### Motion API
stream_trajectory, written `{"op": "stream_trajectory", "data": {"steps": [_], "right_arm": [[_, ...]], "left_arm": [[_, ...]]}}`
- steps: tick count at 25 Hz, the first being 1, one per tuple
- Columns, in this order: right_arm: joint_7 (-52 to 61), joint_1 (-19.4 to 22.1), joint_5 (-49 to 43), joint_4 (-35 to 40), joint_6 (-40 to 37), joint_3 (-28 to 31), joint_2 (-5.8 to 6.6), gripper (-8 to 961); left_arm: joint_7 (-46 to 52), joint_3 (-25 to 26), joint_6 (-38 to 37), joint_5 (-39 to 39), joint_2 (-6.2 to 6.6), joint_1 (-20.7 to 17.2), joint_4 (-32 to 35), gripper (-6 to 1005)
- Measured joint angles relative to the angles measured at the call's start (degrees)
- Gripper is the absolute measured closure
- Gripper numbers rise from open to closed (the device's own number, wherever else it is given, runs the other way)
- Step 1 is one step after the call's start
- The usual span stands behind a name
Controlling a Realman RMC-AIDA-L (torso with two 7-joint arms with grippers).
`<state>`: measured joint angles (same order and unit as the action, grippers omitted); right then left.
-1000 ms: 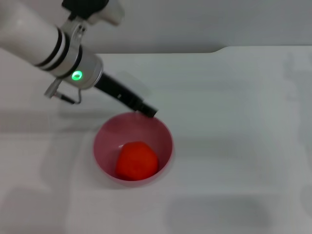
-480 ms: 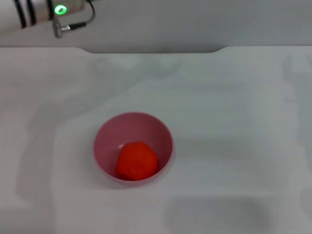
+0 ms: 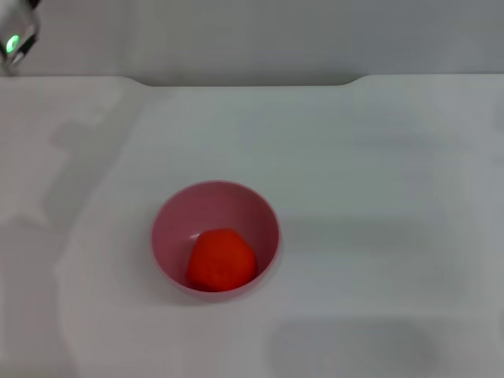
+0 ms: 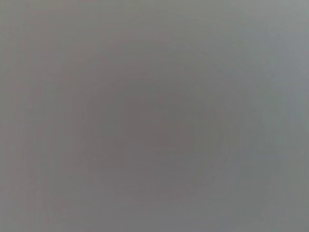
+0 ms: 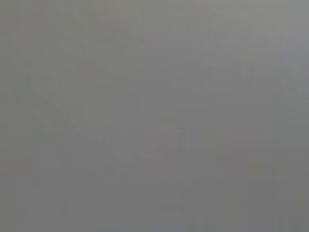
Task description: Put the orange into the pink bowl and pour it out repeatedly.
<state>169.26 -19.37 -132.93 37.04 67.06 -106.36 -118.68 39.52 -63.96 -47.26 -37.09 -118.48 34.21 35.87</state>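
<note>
The pink bowl (image 3: 215,236) stands upright on the white table, a little left of centre in the head view. The orange (image 3: 221,260) lies inside it, against the near wall. Only a sliver of my left arm (image 3: 16,39), with its green light, shows at the top left corner, far from the bowl. Its gripper is out of the frame. My right arm and gripper are out of view. Both wrist views show only plain grey, with no object in them.
The white table (image 3: 378,197) spreads around the bowl on all sides. Its far edge (image 3: 252,80) runs along the top of the head view, with a grey wall behind it.
My left arm has drawn back from the bowl's far rim, up and to the left, almost out of the head view. The bowl and the orange have not moved.
</note>
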Motion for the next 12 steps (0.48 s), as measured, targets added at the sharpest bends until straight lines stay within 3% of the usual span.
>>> {"op": "stream_trajectory", "data": {"steps": [5,12], "right_arm": [[0.0,0.1,0.32,-2.95,0.0,3.96,-0.02,398],[0.0,-1.75,1.85,-6.7,-0.06,5.86,-0.06,398]], "left_arm": [[-18.48,1.45,0.51,17.0,0.0,-0.55,-7.71,304],[-28.23,1.65,-1.53,25.84,-0.12,-2.17,-12.06,304]]}}
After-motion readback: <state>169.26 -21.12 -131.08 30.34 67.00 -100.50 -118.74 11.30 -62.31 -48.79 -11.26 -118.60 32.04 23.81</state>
